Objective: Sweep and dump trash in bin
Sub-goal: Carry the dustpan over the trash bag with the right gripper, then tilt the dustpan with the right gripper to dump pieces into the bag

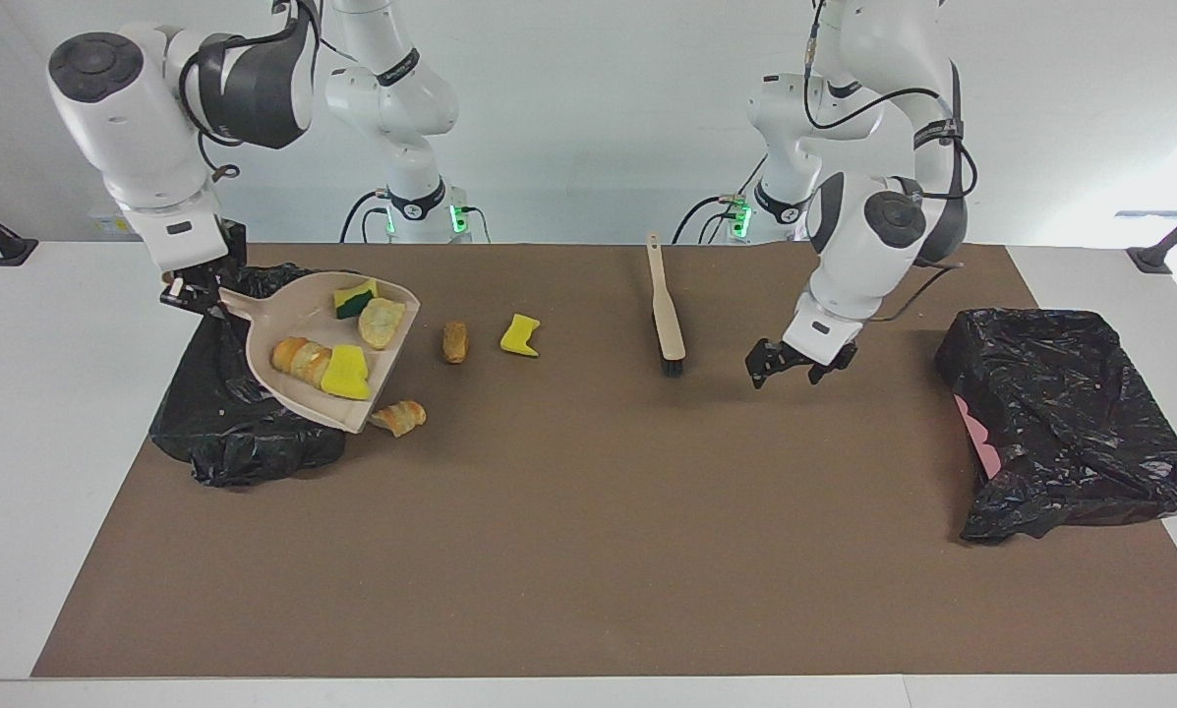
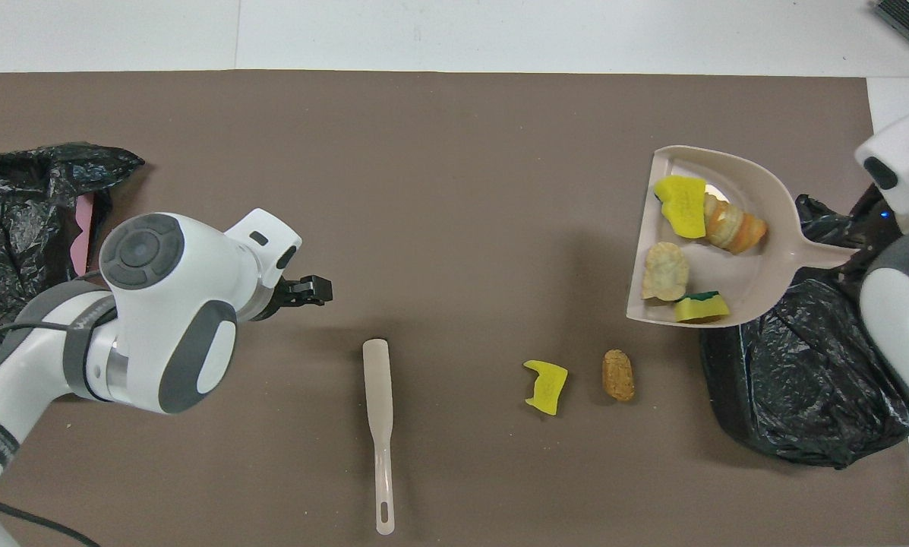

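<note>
You've got R gripper (image 1: 195,292) clamped on loaded dustpan (image 1: 283,334) at frame left over bin (image 1: 234,433), not dumped; three trash pieces (image 1: 455,341) left on worktop (image 1: 588,551); L gripper (image 1: 794,364) empty, fingers apart.

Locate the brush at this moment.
The brush lies flat on the brown mat near the middle of the table, held by neither gripper. The left gripper is in the air beside it, toward the left arm's end.
</note>
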### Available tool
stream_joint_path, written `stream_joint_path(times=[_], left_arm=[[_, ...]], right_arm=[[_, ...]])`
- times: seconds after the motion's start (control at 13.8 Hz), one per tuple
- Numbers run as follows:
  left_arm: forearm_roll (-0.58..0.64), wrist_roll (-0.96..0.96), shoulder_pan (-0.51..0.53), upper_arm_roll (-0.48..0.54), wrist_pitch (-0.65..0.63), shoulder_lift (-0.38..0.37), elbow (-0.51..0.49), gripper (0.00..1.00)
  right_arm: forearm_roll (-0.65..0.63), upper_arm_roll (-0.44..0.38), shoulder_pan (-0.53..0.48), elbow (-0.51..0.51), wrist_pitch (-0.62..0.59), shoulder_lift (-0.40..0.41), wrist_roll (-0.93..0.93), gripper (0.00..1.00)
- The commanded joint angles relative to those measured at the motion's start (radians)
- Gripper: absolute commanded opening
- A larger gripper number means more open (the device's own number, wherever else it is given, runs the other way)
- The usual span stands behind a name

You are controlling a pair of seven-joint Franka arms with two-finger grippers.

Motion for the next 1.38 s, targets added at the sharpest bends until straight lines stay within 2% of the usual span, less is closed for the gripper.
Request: stream_joint_path(times=[0.0,0.22,0.44,0.65,0.8,0.94,1.23,1.31], left_arm=[[0.004,0.114,0.088,-0.011,-0.13,0.02,0.111,1.0],[0.004,0.235,0.165,-0.011,-0.225,0.007,0.176,1.0],[0.05,0.257,0.171,-0.011,-0.326,-0.034,0.249,1.0],[0.07,0.268,0.167,-0.011,-0.406,-0.115,0.258,1.0],[0.084,0.272,0.173,-0.013,-0.451,-0.172,0.235,1.0],[0.082,0.269,0.173,-0.011,-0.442,-0.183,0.214,1.0],[0.143,0.269,0.158,-0.013,-0.53,-0.16,0.295,1.0],[0.135,0.269,0.16,-0.014,-0.519,-0.161,0.292,1.0]], right_arm=[[-0.094,0.013,-0.075,-0.158,0.105,-0.107,-0.04,0.0],[-0.222,0.008,-0.137,-0.293,0.206,-0.191,-0.062,0.0],[-0.329,0.008,-0.172,-0.412,0.335,-0.266,-0.106,0.0],[-0.436,0.01,-0.159,-0.456,0.34,-0.302,-0.106,0.0],[-0.481,0.01,-0.113,-0.479,0.34,-0.32,-0.11,0.0],[-0.518,0.01,-0.067,-0.484,0.328,-0.323,-0.119,0.0],[-0.595,0.016,-0.036,-0.484,0.337,-0.322,-0.132,0.0],[-0.613,0.016,-0.021,-0.481,0.339,-0.322,-0.13,0.0]])
